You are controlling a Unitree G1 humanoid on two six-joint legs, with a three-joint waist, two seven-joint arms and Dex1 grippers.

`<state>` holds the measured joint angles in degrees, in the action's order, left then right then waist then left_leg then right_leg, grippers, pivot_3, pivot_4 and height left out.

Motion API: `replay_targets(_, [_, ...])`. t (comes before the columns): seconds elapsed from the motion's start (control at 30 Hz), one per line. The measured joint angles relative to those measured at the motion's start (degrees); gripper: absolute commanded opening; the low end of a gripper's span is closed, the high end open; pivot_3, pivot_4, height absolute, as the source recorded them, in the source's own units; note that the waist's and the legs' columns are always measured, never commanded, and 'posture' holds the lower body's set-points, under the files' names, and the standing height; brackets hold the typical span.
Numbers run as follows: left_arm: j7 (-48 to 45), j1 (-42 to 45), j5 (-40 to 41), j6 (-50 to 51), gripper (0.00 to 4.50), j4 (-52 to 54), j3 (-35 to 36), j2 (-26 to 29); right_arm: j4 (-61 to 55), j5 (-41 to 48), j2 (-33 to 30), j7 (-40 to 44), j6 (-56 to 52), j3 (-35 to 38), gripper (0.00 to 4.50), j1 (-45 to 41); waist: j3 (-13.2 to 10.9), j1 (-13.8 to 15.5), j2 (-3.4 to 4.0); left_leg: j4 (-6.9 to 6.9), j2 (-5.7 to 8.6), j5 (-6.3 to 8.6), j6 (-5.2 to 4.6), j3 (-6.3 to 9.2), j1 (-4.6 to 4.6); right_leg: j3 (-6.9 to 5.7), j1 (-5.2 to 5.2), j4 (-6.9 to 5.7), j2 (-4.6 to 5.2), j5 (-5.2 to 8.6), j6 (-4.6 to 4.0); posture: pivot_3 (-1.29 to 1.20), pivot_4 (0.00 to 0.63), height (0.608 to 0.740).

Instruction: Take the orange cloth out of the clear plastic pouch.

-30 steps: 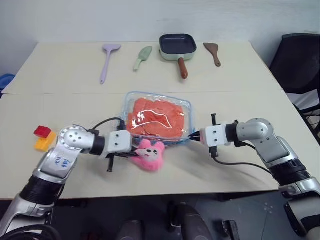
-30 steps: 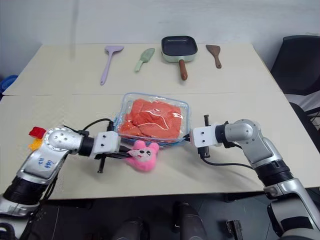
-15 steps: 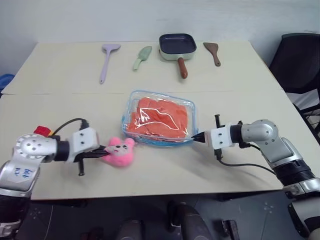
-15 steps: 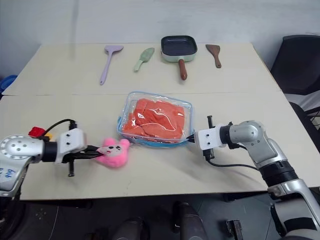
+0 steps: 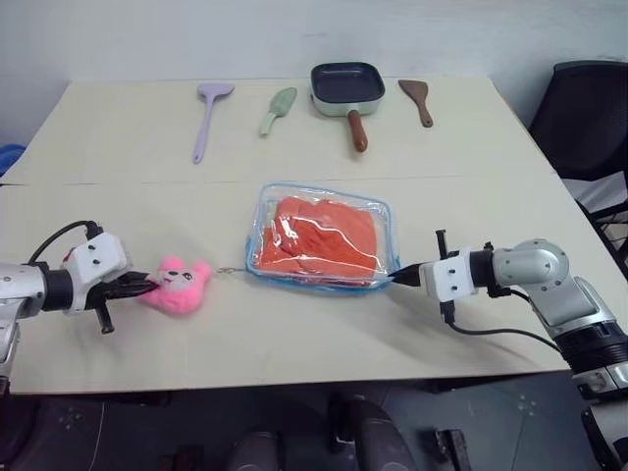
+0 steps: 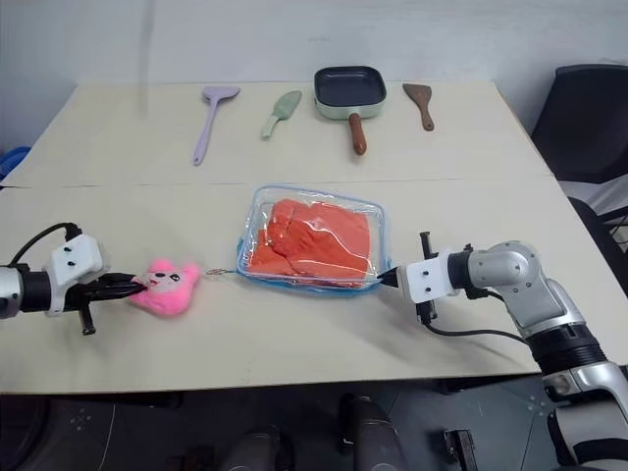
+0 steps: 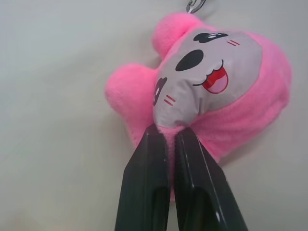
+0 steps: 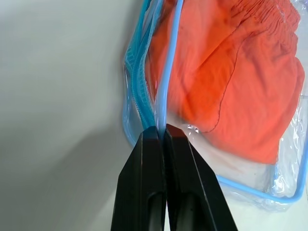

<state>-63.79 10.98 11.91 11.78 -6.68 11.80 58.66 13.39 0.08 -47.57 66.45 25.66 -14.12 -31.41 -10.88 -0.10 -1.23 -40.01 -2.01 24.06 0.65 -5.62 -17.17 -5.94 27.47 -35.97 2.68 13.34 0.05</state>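
Pouch is being unzipped; cloth is lying inside.
Left end effector is gripping the plush; right end effector is pinching the pouch corner just ahead.

The left gripper has its two black fingers pressed close together, pinching the lower edge of the pink plush toy where its grey printed face meets the pink fur. The toy lies on the pale table, its face showing dark eyes, small red cheek marks and an open red mouth. A small metal ring sits at the toy's far end.
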Motion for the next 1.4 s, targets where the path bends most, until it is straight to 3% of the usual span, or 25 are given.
replay_targets(0.03, [0.3,0.0,0.5,1.3,0.57,1.3,-0.3,-0.9,-0.7,0.4,0.0,0.1,-1.1,0.2,0.64,0.5,0.0,0.1,0.00,-0.01,0.01,0.00,0.00,0.02,0.00,-0.02,-0.02,0.01,0.02,0.00,0.01,0.00,0.150,0.740])
replay_targets(0.37, [3.0,0.0,4.8,11.4,3.66,6.1,-0.2,-5.1,-13.2,6.7,-1.0,-0.4,-16.0,5.5,4.16,7.4,0.0,1.3,0.03,-0.04,0.12,-0.01,-0.01,0.07,0.02,0.00,-0.04,0.05,0.11,-0.02,0.03,0.00,0.150,0.740])
replay_targets(0.4, [2.8,-0.6,6.3,13.4,3.67,6.2,1.1,-5.1,-15.8,8.3,-1.1,-1.2,-19.2,7.1,4.45,8.8,0.0,1.3,0.03,-0.04,0.10,-0.01,-0.01,0.08,0.02,-0.01,-0.04,0.05,0.10,-0.01,0.03,0.00,0.150,0.740])
replay_targets(0.67, [-3.4,-2.0,22.0,30.1,3.67,8.3,13.8,0.3,-35.9,22.3,0.0,-8.7,-42.4,15.2,4.45,18.8,0.0,1.2,0.01,-0.04,0.06,0.01,0.03,0.14,0.03,-0.02,-0.04,0.08,0.03,0.00,0.01,0.00,0.150,0.740])
replay_targets(0.77, [-4.6,2.6,23.1,29.4,3.67,11.2,13.0,2.6,-40.0,24.5,1.4,-11.7,-46.8,15.6,4.45,19.7,0.0,1.3,0.01,-0.04,0.14,0.01,0.04,0.13,0.03,0.03,-0.05,0.07,0.06,0.00,0.01,0.00,0.150,0.740])
replay_targets(0.9, [-4.5,9.9,13.4,16.7,3.67,15.4,0.1,3.0,-42.1,25.1,2.9,-14.1,-49.5,15.3,4.45,19.4,0.0,1.6,0.01,-0.04,0.23,0.00,0.03,0.11,0.03,0.06,-0.09,0.11,0.06,-0.02,0.04,0.00,0.150,0.740])
replay_targets(1.1, [-3.3,19.4,-5.2,-7.8,3.67,6.9,-17.3,-3.1,-42.9,25.9,3.2,-15.2,-51.8,14.7,4.45,19.2,0.0,1.2,0.00,-0.03,0.31,-0.01,0.07,-0.06,0.00,0.09,-0.04,0.09,-0.21,-0.04,0.00,0.00,0.150,0.740])
replay_targets(1.2, [-1.3,24.1,-11.3,-18.8,3.67,-1.3,-21.4,-7.4,-45.2,28.7,2.9,-14.6,-53.9,15.1,4.45,19.9,0.0,1.3,0.00,-0.04,0.31,-0.01,0.07,-0.12,-0.01,0.05,-0.04,0.07,-0.21,-0.05,-0.01,0.00,0.150,0.740])
replay_targets(1.4, [0.3,28.9,-14.7,-29.9,3.67,-10.6,-24.0,-13.4,-49.4,31.7,1.6,-13.9,-55.9,16.3,4.45,22.4,0.0,1.4,-0.03,-0.06,0.30,-0.01,0.03,-0.10,-0.07,0.02,-0.06,0.01,-0.16,-0.10,0.06,0.00,0.150,0.740])
